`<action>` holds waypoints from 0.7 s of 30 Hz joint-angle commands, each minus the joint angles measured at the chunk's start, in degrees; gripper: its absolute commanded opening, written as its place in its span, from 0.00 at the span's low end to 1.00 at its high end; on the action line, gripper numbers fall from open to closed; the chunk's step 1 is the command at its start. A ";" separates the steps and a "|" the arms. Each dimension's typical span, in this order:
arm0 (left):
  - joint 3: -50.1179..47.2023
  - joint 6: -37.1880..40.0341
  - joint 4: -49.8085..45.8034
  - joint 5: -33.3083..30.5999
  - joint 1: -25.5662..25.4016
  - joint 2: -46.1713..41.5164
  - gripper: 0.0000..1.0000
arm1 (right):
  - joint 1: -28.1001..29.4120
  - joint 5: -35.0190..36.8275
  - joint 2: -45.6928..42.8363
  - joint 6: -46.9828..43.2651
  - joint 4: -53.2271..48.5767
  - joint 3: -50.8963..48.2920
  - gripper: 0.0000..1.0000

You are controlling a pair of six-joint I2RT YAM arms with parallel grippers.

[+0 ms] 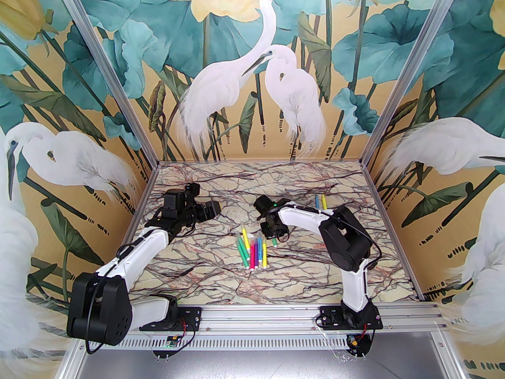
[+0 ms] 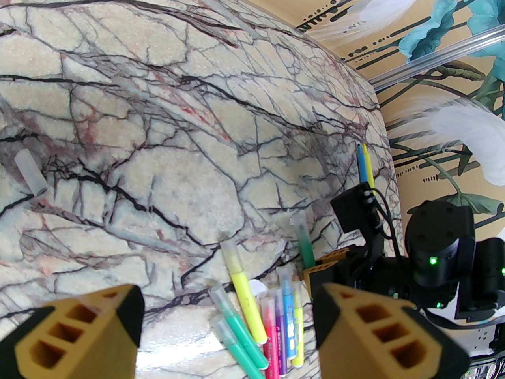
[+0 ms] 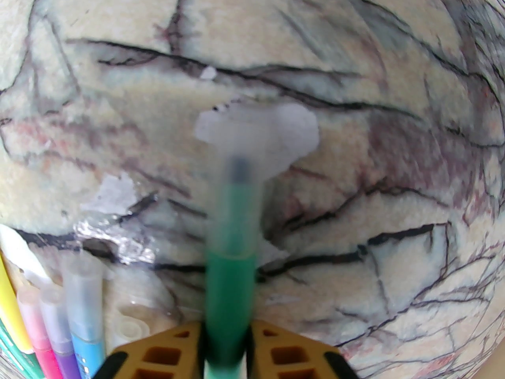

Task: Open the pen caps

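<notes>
Your right gripper (image 3: 228,336) is clamped on a green pen (image 3: 230,282), with a finger pressed to each side of the barrel. From the right wrist you see the pen run straight out ahead, its long axis in line with the gripper. The whitish cap (image 3: 238,172) sits on the far end and points at the marble table (image 3: 394,172), though it is blurred there. The left wrist view gives you a side look instead: the same pen rises out of those fingers with its cap uppermost in the picture, leaning slightly left. That view also shows a loose cap (image 2: 30,172) lying alone on the table well to the left, and a blue and yellow pair of pens (image 2: 365,164) side by side beyond the right arm. Your left gripper (image 2: 227,306) is spread wide with nothing between its fingers, near the cluster of pens (image 2: 268,322). From the top camera, that cluster lies mid-table between the arms, barrels roughly parallel and running near to far.
</notes>
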 commanded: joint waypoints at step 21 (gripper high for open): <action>1.89 -5.88 9.13 10.87 -7.99 7.96 0.72 | -6.57 -12.10 -13.05 -6.19 16.08 -12.34 0.00</action>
